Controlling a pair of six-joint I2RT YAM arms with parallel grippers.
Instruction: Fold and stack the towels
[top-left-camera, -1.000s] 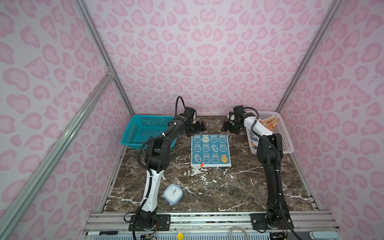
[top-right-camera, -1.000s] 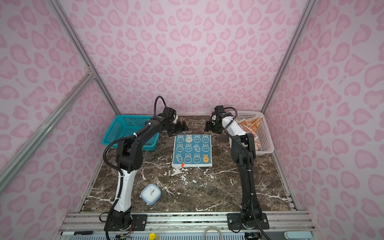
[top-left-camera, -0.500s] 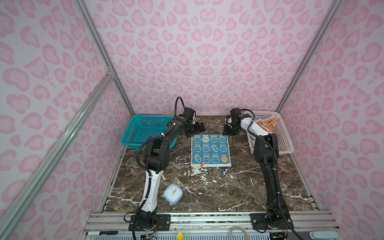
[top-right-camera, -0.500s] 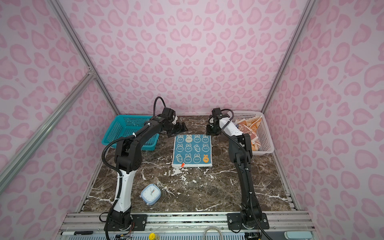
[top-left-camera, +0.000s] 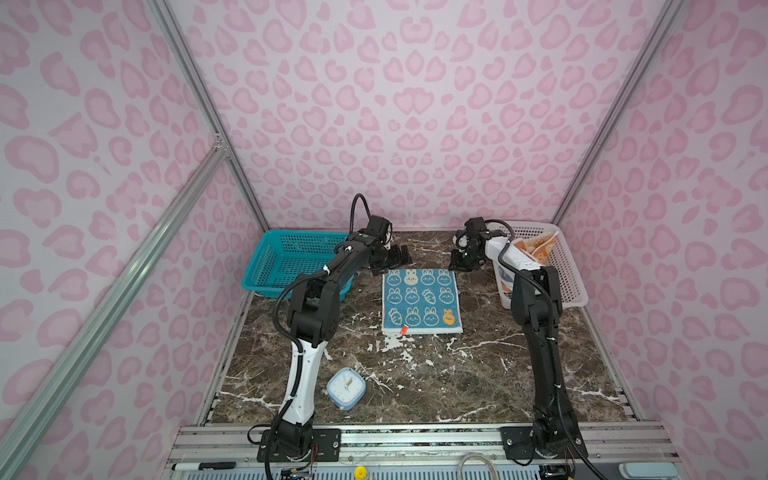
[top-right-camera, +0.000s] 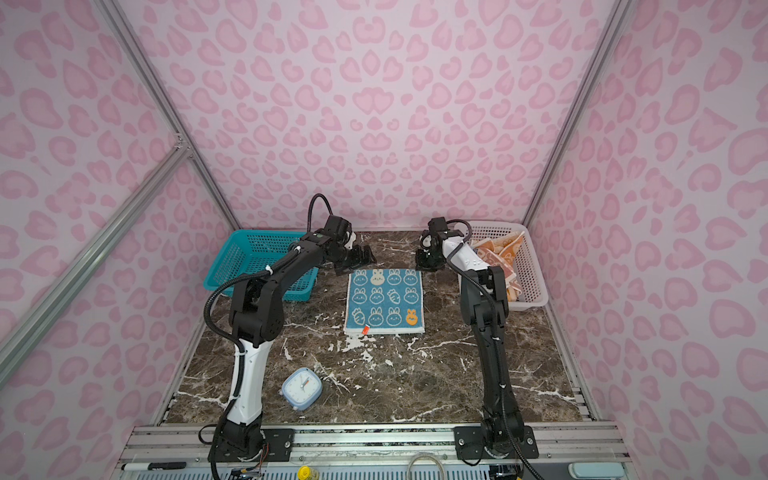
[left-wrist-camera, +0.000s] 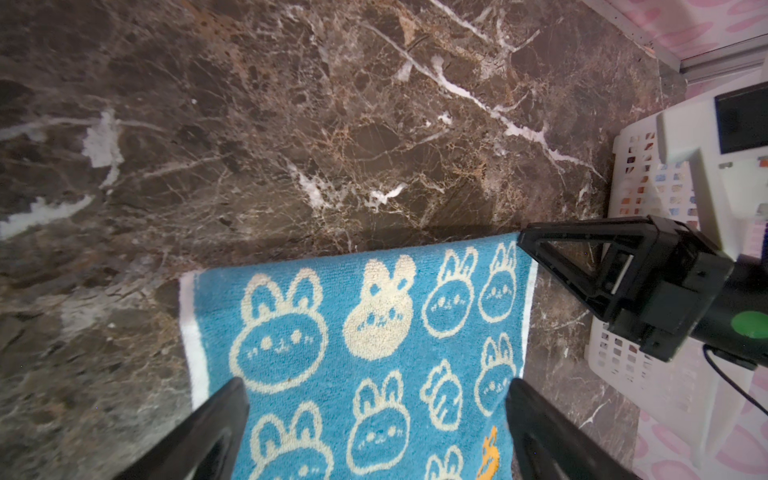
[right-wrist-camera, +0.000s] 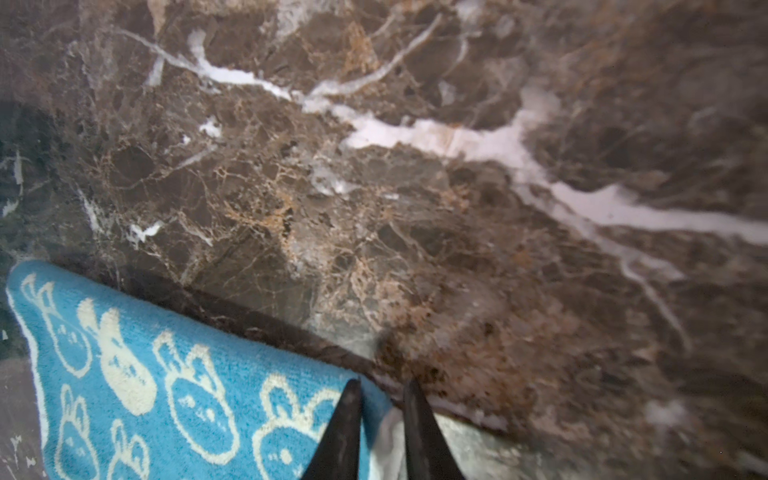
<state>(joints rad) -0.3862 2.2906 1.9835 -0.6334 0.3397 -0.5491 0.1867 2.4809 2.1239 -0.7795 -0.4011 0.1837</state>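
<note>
A blue towel (top-left-camera: 422, 301) (top-right-camera: 384, 301) with cream rabbit prints lies flat on the marble table, with a small orange tag at its near edge. My left gripper (top-left-camera: 395, 257) (left-wrist-camera: 376, 382) is open, and its fingers straddle the towel's (left-wrist-camera: 353, 332) far left part. My right gripper (top-left-camera: 461, 264) (right-wrist-camera: 384, 399) is at the far right corner. Its jaws are nearly together, with the towel's (right-wrist-camera: 166, 374) white-edged corner pinched between them. An orange-and-cream towel (top-left-camera: 538, 249) (top-right-camera: 498, 249) lies crumpled in the white basket (top-left-camera: 573, 286).
A teal mesh basket (top-left-camera: 282, 262) (top-right-camera: 249, 257) stands at the back left, beside my left arm. The white basket (top-right-camera: 534, 291) stands at the back right, against my right arm. A small pale blue clock (top-left-camera: 346, 388) (top-right-camera: 302, 388) sits near the front left.
My right gripper has lowered at the towel's far right corner and closed on it. The left arm and the towel have not moved.
</note>
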